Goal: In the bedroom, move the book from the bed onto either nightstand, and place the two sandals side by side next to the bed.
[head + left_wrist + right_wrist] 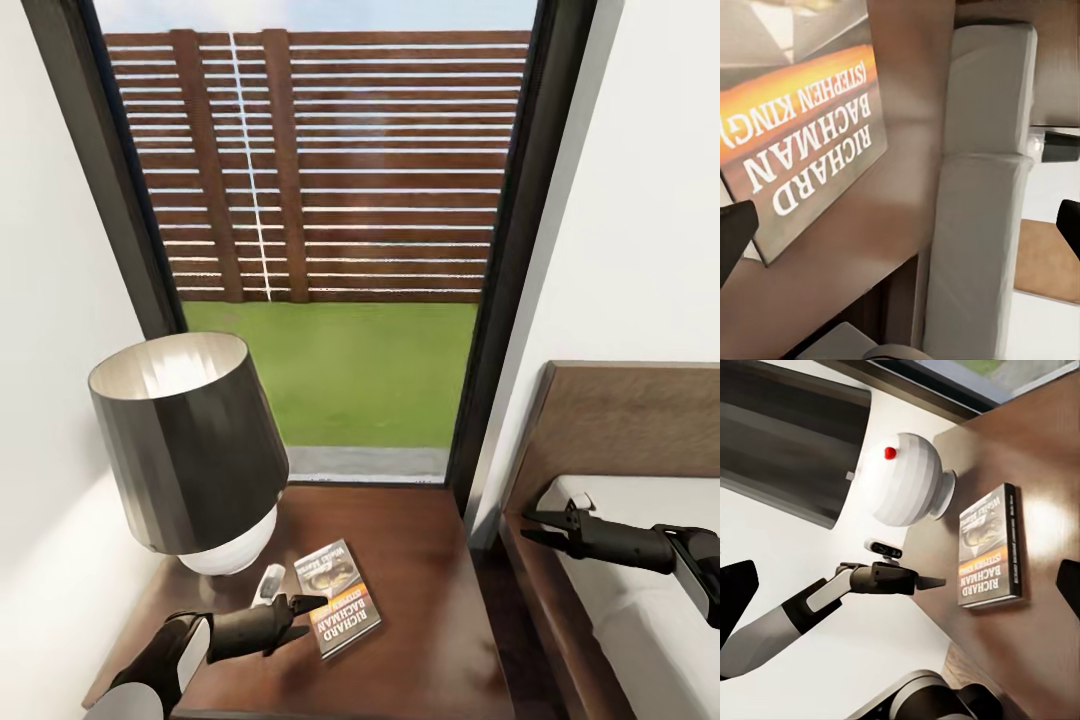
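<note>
Book (338, 598) placement looks finished: the thin paperback lies flat on the nightstand (420, 640), to the right of the lamp (185, 455) and toward the near half of the glossy reddish-brown top. That half of the task I judge done. The sandals part is left, as far as these pictures tell, since nothing blue appears near the bed (640, 600).

The cover is dark grey with a picture on its far half, an orange band across the middle and white lettering reading RICHARD BACHMAN on the near half. It sits slightly askew to the nightstand's edges, fully supported, with no corner overhanging.

The left end effector (300, 612) hovers just beside the book's left edge with its fingers apart and nothing between them; it does not appear to touch the cover. The right end effector (537, 530) is held over the bed's white mattress, near the headboard (630, 420), its fingers likewise spread and empty. Beyond the nightstand the tall window (330, 250) looks onto grass and a slatted fence.
</note>
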Motion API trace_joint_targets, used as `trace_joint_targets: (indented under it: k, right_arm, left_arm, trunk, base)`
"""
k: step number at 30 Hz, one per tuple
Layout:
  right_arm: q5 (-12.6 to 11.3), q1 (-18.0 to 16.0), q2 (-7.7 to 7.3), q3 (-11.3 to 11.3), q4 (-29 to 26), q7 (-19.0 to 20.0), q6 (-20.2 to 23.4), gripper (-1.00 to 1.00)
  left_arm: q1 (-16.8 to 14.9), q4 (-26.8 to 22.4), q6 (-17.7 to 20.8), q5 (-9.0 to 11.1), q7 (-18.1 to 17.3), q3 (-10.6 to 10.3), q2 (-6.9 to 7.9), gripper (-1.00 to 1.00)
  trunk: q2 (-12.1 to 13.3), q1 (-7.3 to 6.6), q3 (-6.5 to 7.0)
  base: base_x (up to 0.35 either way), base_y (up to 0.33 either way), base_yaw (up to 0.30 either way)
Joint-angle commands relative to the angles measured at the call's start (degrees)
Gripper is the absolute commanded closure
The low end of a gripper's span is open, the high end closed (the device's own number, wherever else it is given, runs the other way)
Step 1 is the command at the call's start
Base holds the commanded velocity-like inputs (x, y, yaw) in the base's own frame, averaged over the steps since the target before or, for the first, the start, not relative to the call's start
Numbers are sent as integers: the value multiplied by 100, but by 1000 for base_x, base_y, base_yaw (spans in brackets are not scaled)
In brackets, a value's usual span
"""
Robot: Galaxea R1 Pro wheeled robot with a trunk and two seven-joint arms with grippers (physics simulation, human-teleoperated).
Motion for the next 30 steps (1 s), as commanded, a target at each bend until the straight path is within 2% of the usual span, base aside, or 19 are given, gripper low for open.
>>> trace_joint_targets:
  k: [1,30]
  right_arm:
    - [-10,-2,-1,2,0,12,59,-100]
    - [-5,-2,-3,2,0,12,58,-100]
  left_arm:
    - [-3,-6,45,-41,-27,41,-4,-100]
    - [4,-6,-13,-45,-45,16,-8,-100]
  trunk:
    - [39,-24,13]
    - [1202,-660,534]
  base:
    - [0,0,0]
    - [0,0,0]
